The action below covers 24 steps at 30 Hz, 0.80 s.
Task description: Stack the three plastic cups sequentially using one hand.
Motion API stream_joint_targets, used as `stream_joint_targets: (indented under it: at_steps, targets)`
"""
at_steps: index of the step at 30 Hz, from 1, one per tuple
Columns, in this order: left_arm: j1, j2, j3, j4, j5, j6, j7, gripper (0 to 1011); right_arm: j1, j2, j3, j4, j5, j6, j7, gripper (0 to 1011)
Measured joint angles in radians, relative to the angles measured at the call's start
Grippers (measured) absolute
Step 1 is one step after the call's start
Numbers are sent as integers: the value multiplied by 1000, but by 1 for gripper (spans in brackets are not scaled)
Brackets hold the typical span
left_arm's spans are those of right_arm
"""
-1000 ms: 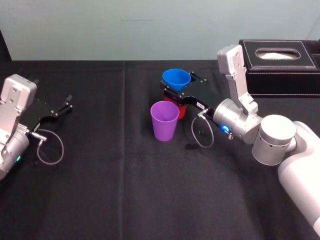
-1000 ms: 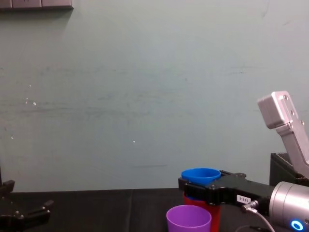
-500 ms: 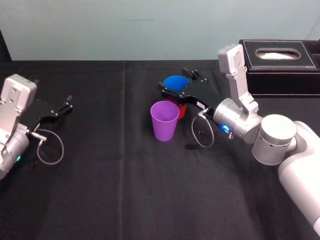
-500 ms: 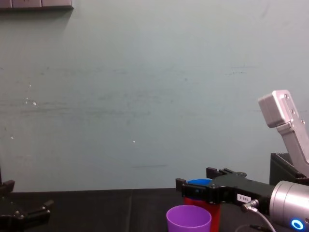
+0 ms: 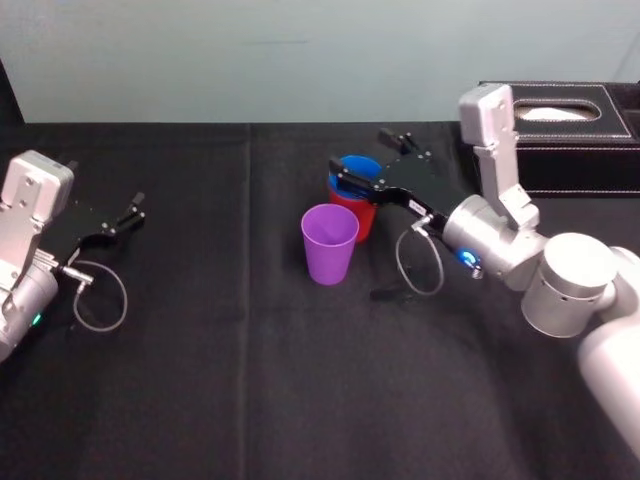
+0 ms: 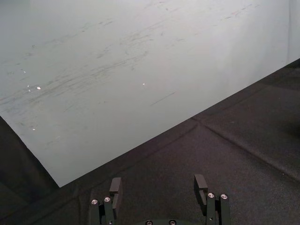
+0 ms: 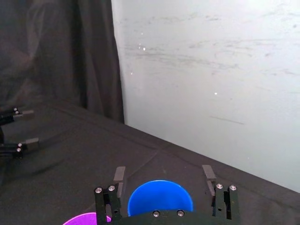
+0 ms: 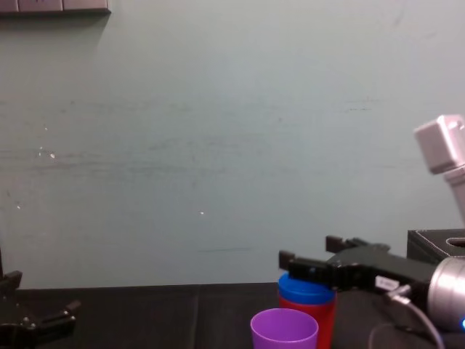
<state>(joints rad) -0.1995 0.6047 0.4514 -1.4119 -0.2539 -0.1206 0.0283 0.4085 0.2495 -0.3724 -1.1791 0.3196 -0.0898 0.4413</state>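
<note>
So the blue cup (image 5: 360,166) sits nested inside the red cup (image 5: 366,216), with just its top band poking out. That pair stands upright right behind the purple cup (image 5: 330,243), a touch to its right and close beside it. The purple cup stands upright by itself on the black tablecloth (image 5: 250,380).

The right gripper (image 5: 356,148) hovers over the blue cup's mouth, just behind the purple cup. Its fingers are spread wide, one either side of the rim, and they aren't gripping anything. In the chest view they sit right at the top of the blue rim, and I honestly can't tell if they touch it.

The left gripper (image 5: 138,204) is parked well off to the left of the purple cup, low over the cloth, fingers wide and holding nothing. A black tissue box (image 5: 590,160) sits far back to the purple cup's right.
</note>
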Motion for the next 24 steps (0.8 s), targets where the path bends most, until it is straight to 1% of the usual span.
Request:
stream_joint_targets:
  at_steps: [1, 4, 5, 7, 8, 9, 10, 15, 16, 21, 24]
  targets:
    - [0, 0, 0, 0, 0, 0, 0, 1005, -15, 10, 8, -30, 6, 11, -4, 1004]
    - [0, 0, 0, 0, 0, 0, 0, 1005, -42, 28, 20, -84, 17, 26, -6, 1004]
    - [0, 0, 0, 0, 0, 0, 0, 1005, -63, 42, 27, -120, 24, 35, -7, 1004]
    - [0, 0, 0, 0, 0, 0, 0, 1004, -83, 57, 34, -155, 32, 43, -6, 1004]
    - [0, 0, 0, 0, 0, 0, 0, 1005, -83, 57, 34, -155, 32, 43, -6, 1004]
    - [0, 0, 0, 0, 0, 0, 0, 1005, -117, 82, 46, -205, 45, 53, -4, 1004]
    - [0, 0, 0, 0, 0, 0, 0, 1005, -139, 98, 52, -236, 54, 56, -1, 1004]
    - [0, 0, 0, 0, 0, 0, 0, 1005, -198, 136, 65, -298, 73, 57, 7, 1004]
    - [0, 0, 0, 0, 0, 0, 0, 1005, -222, 151, 69, -316, 76, 54, 8, 1004]
    - [0, 0, 0, 0, 0, 0, 0, 1005, -281, 183, 76, -348, 76, 39, 5, 1004]
    - [0, 0, 0, 0, 0, 0, 0, 1005, -300, 189, 76, -354, 73, 31, 1, 1004]
